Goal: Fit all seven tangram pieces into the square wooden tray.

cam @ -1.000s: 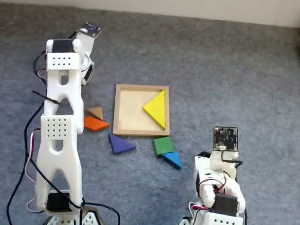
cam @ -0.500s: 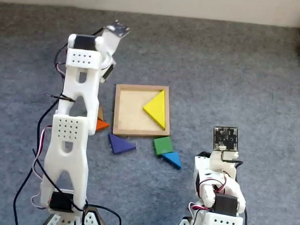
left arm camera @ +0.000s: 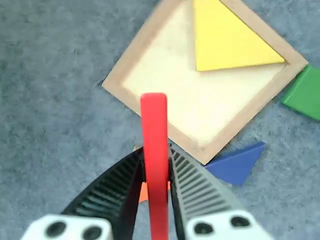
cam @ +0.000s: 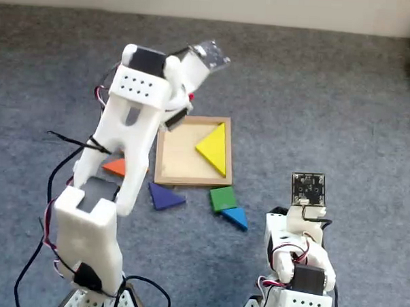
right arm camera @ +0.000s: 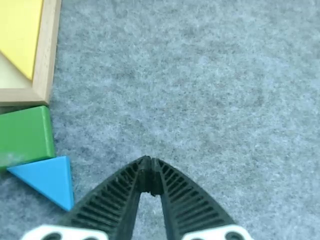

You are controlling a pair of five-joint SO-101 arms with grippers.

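The square wooden tray lies mid-carpet with a yellow triangle in its right half. My left gripper hangs above the tray's rim, shut on a red piece held edge-on. In the high view the left arm leans over the tray's upper left corner. Loose on the carpet are an orange piece, a dark blue triangle, a green square and a light blue triangle. My right gripper is shut on nothing, low over bare carpet near the green square.
Grey carpet covers the whole work area. The right arm stands folded at the front right. The loose pieces lie along the tray's front and left sides. The left arm hides the carpet to the left of the tray.
The left arm has swung right from the far left to over the tray's upper left corner, now covering the brown piece. The right arm has not moved.
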